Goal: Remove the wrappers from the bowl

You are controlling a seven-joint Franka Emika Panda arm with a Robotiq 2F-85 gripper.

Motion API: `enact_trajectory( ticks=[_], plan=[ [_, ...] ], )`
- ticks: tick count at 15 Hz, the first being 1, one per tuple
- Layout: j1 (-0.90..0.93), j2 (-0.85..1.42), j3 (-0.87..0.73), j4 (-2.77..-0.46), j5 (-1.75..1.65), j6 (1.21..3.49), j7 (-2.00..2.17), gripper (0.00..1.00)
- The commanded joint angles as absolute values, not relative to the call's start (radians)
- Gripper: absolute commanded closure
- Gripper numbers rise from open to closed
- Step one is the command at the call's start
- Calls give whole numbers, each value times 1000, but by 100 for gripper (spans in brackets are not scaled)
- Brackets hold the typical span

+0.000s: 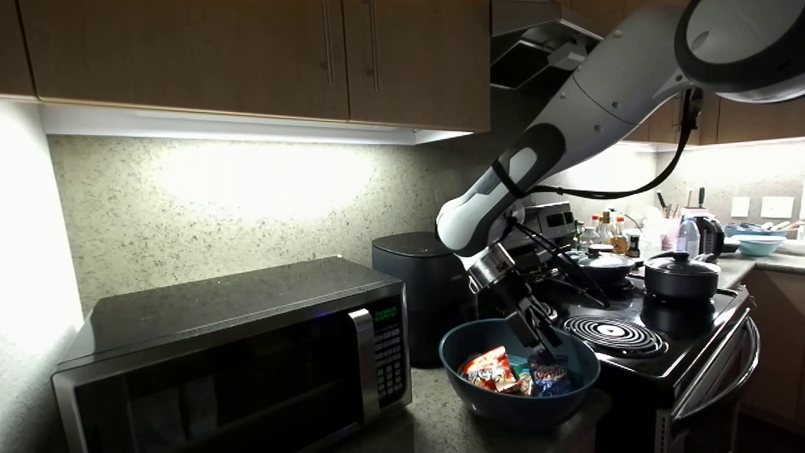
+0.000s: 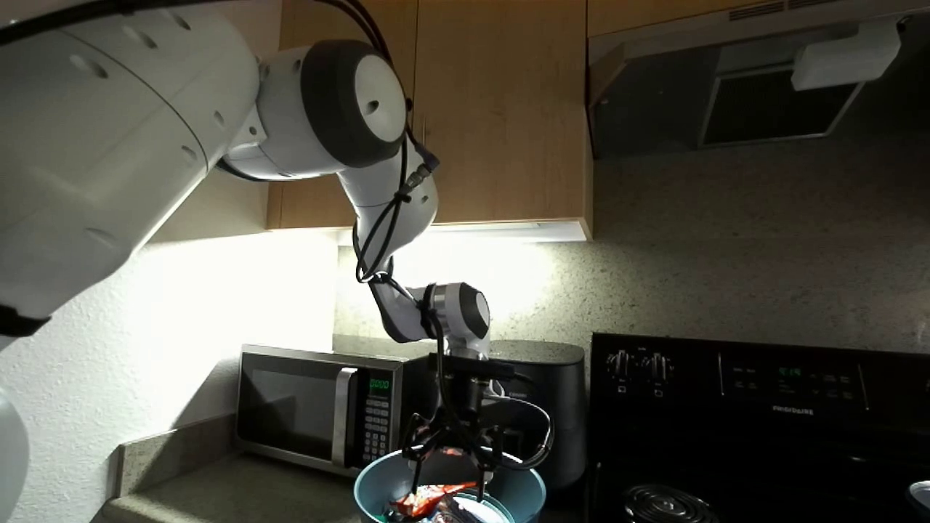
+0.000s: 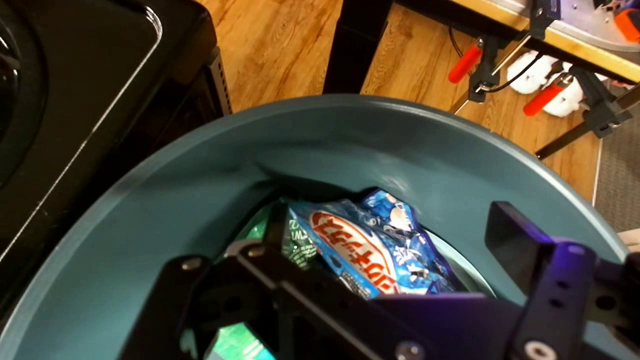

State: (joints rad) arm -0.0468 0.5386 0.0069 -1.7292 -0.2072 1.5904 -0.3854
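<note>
While the round bowl (image 1: 497, 412) stands on the speckled surface (image 1: 434, 402), smooth-walled, dark blue outside and lighter within, the claw (image 2: 449, 492) reaches down past its rim, jaws spread wide. Low inside the bowl, crinkled and glossy: an orange-red wrapper (image 1: 490, 371), a blue wrapper (image 3: 360, 245) with an oval red-and-white logo, a green wrapper (image 3: 242, 345) beside it. Wrist view: blue wrapper in line with the gap between the jaws; contact cannot be told. The claw hides part of the green wrapper there. In an exterior view the orange-red wrapper lies in the bowl's half toward the microwave (image 1: 239, 358), the blue one in the half toward the stove (image 1: 682, 343), under the claw. Beside the blue wrapper, a pale curved edge (image 3: 462, 262); whether part of the bowl, unclear. In an exterior view the bowl (image 2: 374, 483) is cut off below.
</note>
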Motion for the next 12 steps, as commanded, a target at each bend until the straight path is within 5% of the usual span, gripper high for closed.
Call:
enact_trajectory(
  ticks=[1, 6, 7, 9, 12],
  plan=[
    [-54, 566, 22, -1719, -197, 1586, -391, 0],
    [-41, 632, 25, -1708, -222, 1590, -387, 3],
    [-39, 644, 24, -1702, -226, 1582, -387, 26],
    [-37, 660, 24, -1693, -231, 1577, -389, 30],
    [-38, 672, 25, -1677, -235, 1569, -392, 51]
  ],
)
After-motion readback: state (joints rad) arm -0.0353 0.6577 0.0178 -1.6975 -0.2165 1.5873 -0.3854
